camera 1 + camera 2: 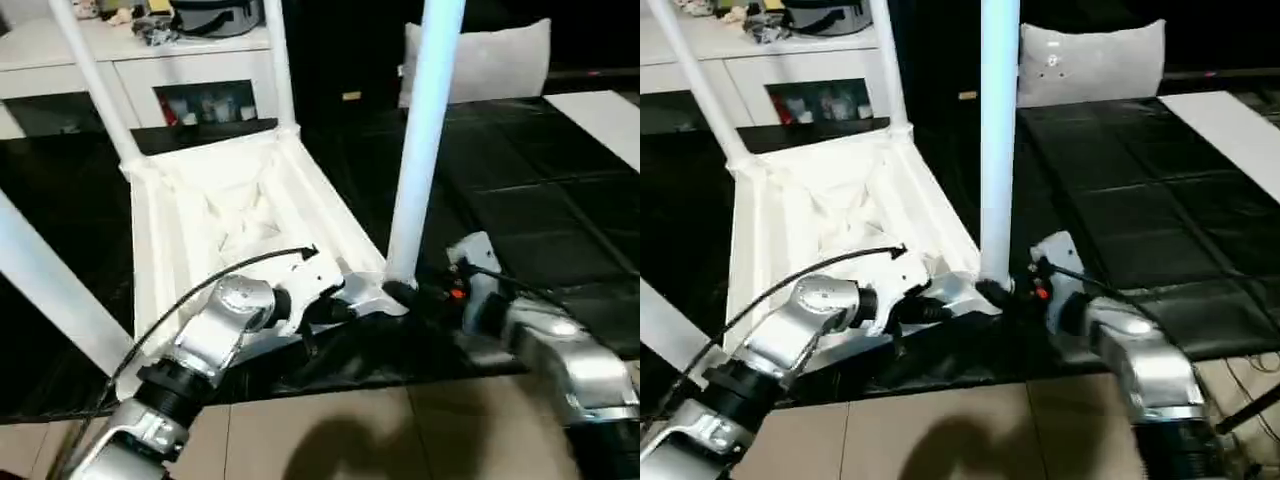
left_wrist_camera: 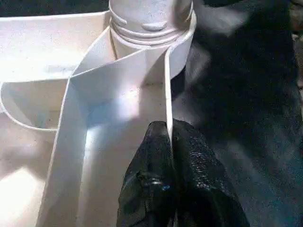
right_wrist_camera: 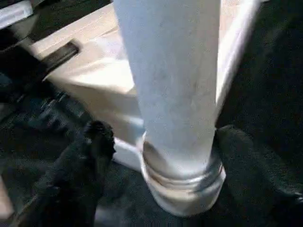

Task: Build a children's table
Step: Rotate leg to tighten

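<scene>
On black mat point(image 1: 520, 215), left fingers point(image 2: 156, 156) pinching table rim point(image 2: 168, 94), leg point(image 3: 175, 85) socketed.

Right tool point(image 1: 1002, 291) at upright leg point(image 1: 998, 140) base

A black padded mat point(image 1: 540, 230) with stitched square panels covers a raised table and carries the work. Directly on it lies the white plastic table top point(image 1: 225, 215), upside down, its ribbed underside facing up and round white legs rising from its corner sockets. A pale grey cushion point(image 1: 490, 60) rests at the mat's far side, and a flat white board point(image 1: 605, 120) lies on the mat towards its right edge. Nearer the robot, the mat ends above beige floor tiles point(image 1: 330, 435). Beyond the mat's far left stands a white low cabinet point(image 1: 130, 75) with glass doors.
</scene>
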